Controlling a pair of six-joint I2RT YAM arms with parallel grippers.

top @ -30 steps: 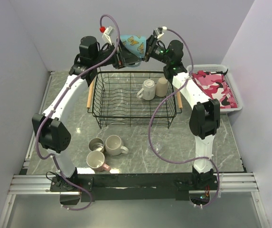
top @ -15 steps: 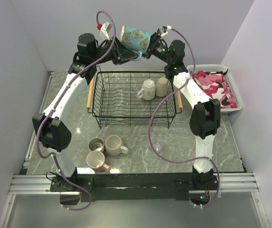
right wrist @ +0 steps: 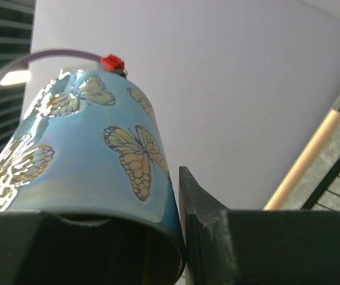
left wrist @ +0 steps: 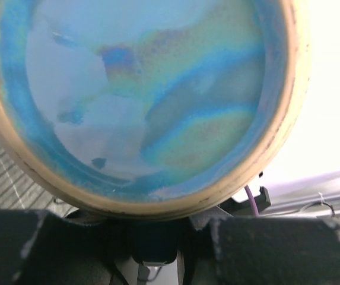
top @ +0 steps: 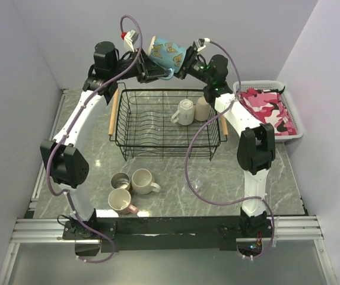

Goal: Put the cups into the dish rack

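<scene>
The blue mug (right wrist: 92,154), painted with butterflies, hangs tilted in the right gripper (right wrist: 177,237), its rim pinched between dark fingers (right wrist: 217,228); the dish rack (right wrist: 336,165) and its wooden handle (right wrist: 306,157) show at right

Lab cell, plain walls (top: 33,53), aluminium rail (top: 170,228)

- The dish rack (top: 167,152) is set on the grey table (top: 282,178).
- A white basket (top: 259,84) is placed rightward.
- Steel cup (top: 120,180), white mug (top: 142,181), pink mug (top: 120,201) and clear glass (top: 194,180) are stood nearer.
</scene>
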